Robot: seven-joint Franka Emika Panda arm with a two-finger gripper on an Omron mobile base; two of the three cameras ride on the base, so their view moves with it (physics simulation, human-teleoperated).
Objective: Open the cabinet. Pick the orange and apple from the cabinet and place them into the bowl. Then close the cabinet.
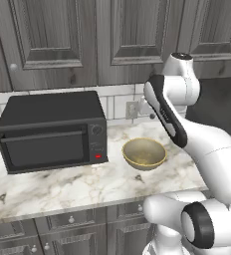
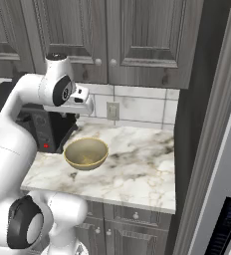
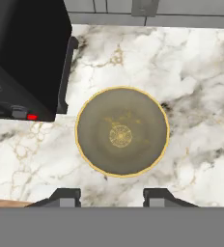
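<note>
Dark finger tips of my jaws (image 3: 111,198) stand apart with nothing between them, aimed straight down at the bowl (image 3: 122,131), which sits empty on the marble desk (image 3: 196,96) beside the black microwave (image 1: 50,130). What I need next, I judge, lies the other way: the cabinet (image 2: 115,37) hangs shut above and behind the hand, its round knobs (image 2: 105,62) over the bowl, so the orange and apple must be behind those doors.

Even, soft light; slightly blurry render
</note>
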